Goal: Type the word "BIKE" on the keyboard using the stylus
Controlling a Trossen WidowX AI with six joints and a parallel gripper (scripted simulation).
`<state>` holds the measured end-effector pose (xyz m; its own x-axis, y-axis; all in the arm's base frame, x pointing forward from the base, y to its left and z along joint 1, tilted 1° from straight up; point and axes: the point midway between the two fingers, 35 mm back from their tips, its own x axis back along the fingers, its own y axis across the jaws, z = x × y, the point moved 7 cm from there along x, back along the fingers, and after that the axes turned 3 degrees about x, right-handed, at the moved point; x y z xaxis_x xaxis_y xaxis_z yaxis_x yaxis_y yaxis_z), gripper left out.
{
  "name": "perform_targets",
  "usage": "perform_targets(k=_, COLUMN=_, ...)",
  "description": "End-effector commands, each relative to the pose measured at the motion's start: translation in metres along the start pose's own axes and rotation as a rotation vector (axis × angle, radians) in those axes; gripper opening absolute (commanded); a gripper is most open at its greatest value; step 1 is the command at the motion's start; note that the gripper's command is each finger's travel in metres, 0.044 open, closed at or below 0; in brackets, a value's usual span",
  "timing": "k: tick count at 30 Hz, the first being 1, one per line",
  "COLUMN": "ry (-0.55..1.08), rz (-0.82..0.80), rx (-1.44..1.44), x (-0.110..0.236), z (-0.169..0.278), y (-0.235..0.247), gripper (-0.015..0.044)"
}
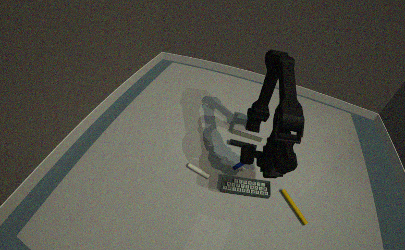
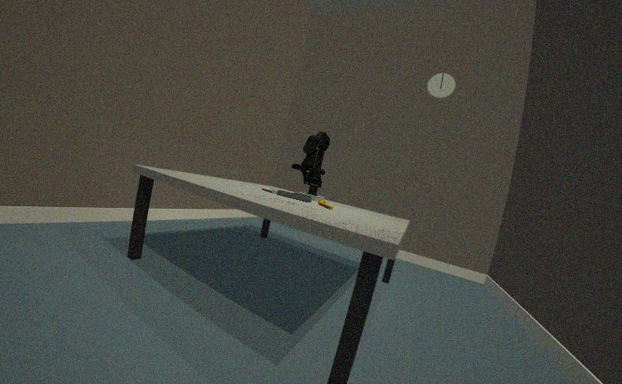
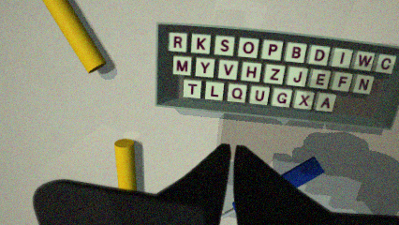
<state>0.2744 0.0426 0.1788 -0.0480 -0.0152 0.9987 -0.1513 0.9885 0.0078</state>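
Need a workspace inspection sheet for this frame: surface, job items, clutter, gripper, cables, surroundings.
Surface: pale table.
Job's things: keyboard with scrambled letter keys, flat on the table; blue stylus angled off to the right, just short of the keyboard.
Clutter: yellow rod beside the keyboard; a second yellow rod near the gripper; white stick on the keyboard's other side.
Gripper: gripper short of the keyboard, fingers nearly closed with a thin gap; the stylus runs under one finger, not gripped.
Cables: nothing seen.
Surroundings: brown walls, wall clock, blue floor.
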Motion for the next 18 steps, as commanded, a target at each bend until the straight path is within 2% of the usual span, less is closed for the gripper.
perform_targets(k=1, ry=0.0, rz=0.0, rx=0.0, x=0.0, z=0.0, y=0.0, gripper=0.0079)
perform_targets(k=2, ry=0.0, rz=0.0, rx=0.0, x=0.0, z=0.0, y=0.0, gripper=0.0105)
perform_targets(k=6, ry=0.0, rz=0.0, rx=0.0, x=0.0, z=0.0, y=0.0, gripper=0.0)
perform_targets(k=17, ry=0.0, rz=0.0, rx=0.0, x=0.0, z=0.0, y=0.0, gripper=0.0)
perform_targets(k=18, ry=0.0, rz=0.0, rx=0.0, x=0.0, z=0.0, y=0.0, gripper=0.0026)
